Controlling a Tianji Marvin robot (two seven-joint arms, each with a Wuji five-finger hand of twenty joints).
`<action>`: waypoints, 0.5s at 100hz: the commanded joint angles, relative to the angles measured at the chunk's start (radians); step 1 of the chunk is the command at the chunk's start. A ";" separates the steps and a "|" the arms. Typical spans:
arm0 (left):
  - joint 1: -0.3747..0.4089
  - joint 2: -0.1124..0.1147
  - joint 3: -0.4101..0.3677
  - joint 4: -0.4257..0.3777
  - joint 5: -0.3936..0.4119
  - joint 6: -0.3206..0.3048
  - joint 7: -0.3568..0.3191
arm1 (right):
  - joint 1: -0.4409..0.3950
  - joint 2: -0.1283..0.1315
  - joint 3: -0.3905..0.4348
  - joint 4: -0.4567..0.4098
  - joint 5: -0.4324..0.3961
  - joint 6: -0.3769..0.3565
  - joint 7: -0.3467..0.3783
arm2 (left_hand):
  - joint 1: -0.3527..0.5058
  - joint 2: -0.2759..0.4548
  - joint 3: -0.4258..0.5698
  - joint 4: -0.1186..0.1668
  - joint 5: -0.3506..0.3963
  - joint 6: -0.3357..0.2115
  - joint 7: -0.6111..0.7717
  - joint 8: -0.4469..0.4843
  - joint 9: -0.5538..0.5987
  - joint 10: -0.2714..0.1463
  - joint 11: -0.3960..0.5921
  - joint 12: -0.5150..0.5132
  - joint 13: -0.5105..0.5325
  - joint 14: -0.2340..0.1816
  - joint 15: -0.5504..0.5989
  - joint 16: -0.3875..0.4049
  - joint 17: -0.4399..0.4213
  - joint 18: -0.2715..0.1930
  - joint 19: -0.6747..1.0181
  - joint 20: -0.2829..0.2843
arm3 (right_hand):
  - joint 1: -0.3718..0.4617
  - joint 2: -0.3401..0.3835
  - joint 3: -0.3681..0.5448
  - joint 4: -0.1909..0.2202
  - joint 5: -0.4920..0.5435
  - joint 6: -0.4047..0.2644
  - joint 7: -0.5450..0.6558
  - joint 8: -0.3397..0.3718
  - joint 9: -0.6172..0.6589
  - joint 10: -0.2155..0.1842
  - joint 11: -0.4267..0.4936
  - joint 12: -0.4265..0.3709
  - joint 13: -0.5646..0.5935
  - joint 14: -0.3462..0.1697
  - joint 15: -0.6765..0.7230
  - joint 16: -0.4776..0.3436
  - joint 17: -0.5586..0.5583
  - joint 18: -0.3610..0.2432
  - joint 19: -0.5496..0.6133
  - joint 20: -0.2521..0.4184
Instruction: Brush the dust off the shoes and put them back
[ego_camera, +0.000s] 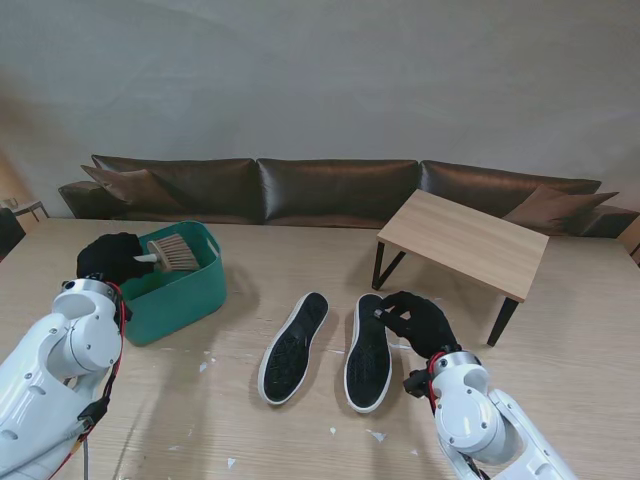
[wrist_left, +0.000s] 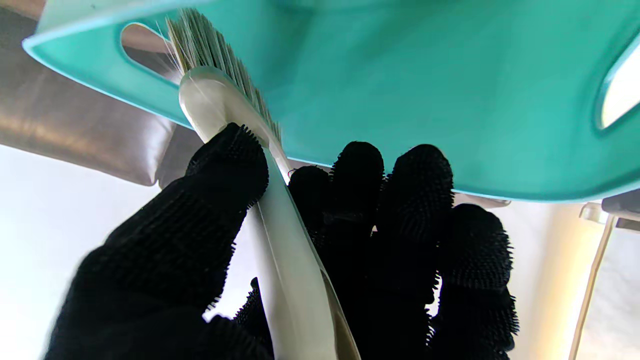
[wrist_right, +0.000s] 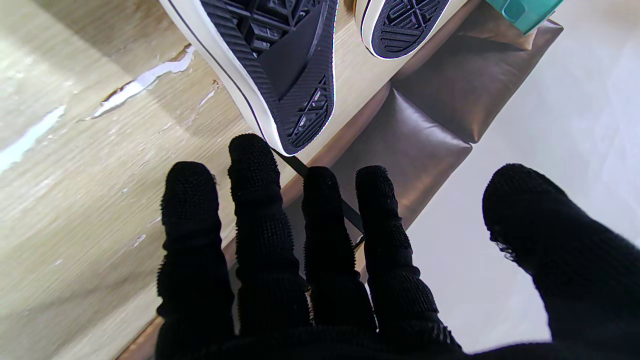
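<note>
The left hand (ego_camera: 108, 256) was closed around the handle of the brush (ego_camera: 174, 252), its fingers (wrist_left: 360, 200) wrapped on the pale handle. The bristle head stood over the green basket (ego_camera: 190, 295), which sat near the left edge of the surface (ego_camera: 300, 440). Two shoes lay sole up near the middle of the surface, side by side but apart: the left shoe (ego_camera: 293, 346) and the right shoe (ego_camera: 369, 351). The right hand (ego_camera: 420, 320) hovered just beside the right shoe's far end. Its fingers (wrist_right: 255, 200) were spread and held nothing.
</note>
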 joint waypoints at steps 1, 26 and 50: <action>0.008 -0.003 -0.003 0.001 -0.002 0.006 -0.016 | -0.001 -0.003 -0.005 0.002 0.001 -0.007 0.014 | 0.086 0.081 0.017 0.053 0.048 -0.038 -0.005 -0.027 -0.030 0.031 -0.025 -0.005 -0.053 0.049 -0.036 -0.006 -0.056 0.020 -0.055 0.004 | -0.043 0.019 0.018 0.025 0.016 -0.001 -0.003 -0.012 0.006 0.010 0.003 -0.014 0.011 0.002 0.014 -0.004 -0.209 0.010 0.000 -0.001; 0.020 -0.002 -0.005 -0.008 0.000 0.026 -0.032 | 0.004 -0.004 -0.010 0.013 0.006 -0.016 0.014 | 0.070 0.094 -0.042 0.059 0.050 -0.037 -0.132 -0.081 -0.118 0.062 -0.102 -0.141 -0.172 0.074 -0.225 -0.092 -0.167 0.034 -0.223 -0.054 | -0.043 0.019 0.018 0.025 0.015 -0.002 -0.002 -0.012 0.005 0.011 0.004 -0.014 0.009 0.001 0.013 -0.004 -0.209 0.011 0.000 -0.001; 0.022 -0.003 -0.003 -0.015 -0.005 0.042 -0.036 | 0.009 -0.005 -0.014 0.021 0.011 -0.023 0.012 | 0.060 0.110 -0.081 0.063 0.035 -0.028 -0.241 -0.119 -0.198 0.098 -0.158 -0.218 -0.279 0.100 -0.325 -0.146 -0.239 0.013 -0.331 -0.101 | -0.044 0.021 0.018 0.025 0.014 -0.001 -0.002 -0.012 0.004 0.011 0.004 -0.014 0.010 0.000 0.014 -0.004 -0.208 0.010 0.000 -0.001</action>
